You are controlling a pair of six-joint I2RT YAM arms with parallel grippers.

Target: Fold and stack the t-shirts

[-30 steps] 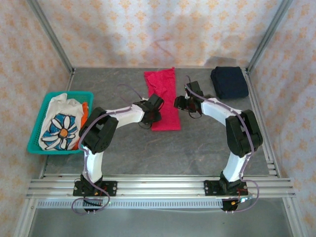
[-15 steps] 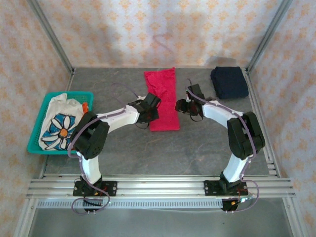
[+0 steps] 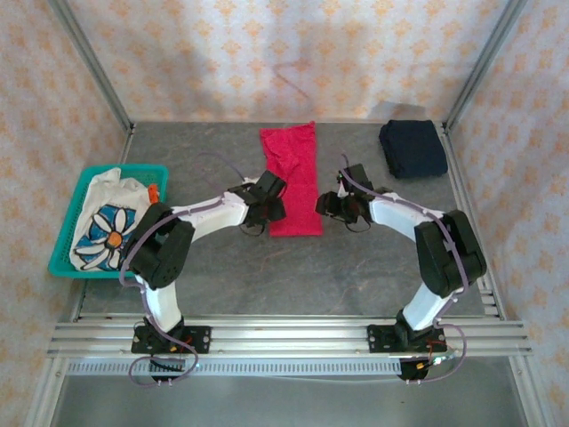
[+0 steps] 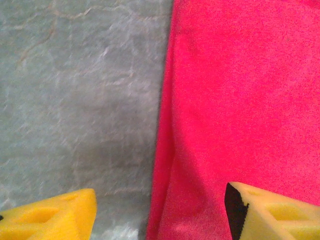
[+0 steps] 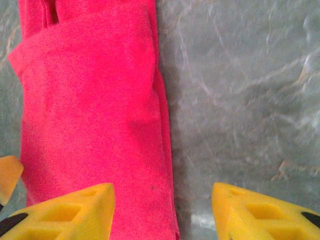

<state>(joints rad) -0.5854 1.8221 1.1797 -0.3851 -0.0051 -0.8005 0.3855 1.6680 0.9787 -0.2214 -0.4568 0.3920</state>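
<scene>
- From above, the left arm (image 3: pixel 233 206) covers part of the red shirt (image 3: pixel 295 173) along its left edge.
- Both wrist views cut that shirt off at their edges, and the yellow jaws at the bottom.
- Something orange (image 3: pixel 153 201) lies mostly hidden under the white flowered shirt (image 3: pixel 108 227).

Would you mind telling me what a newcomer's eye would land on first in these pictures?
The bright red t-shirt, folded into a long strip mid-table, with the left gripper and right gripper open on either side of its near end. Next, the flower-print shirt in the teal basket at the left edge, and the folded navy shirt in the far right corner.
</scene>
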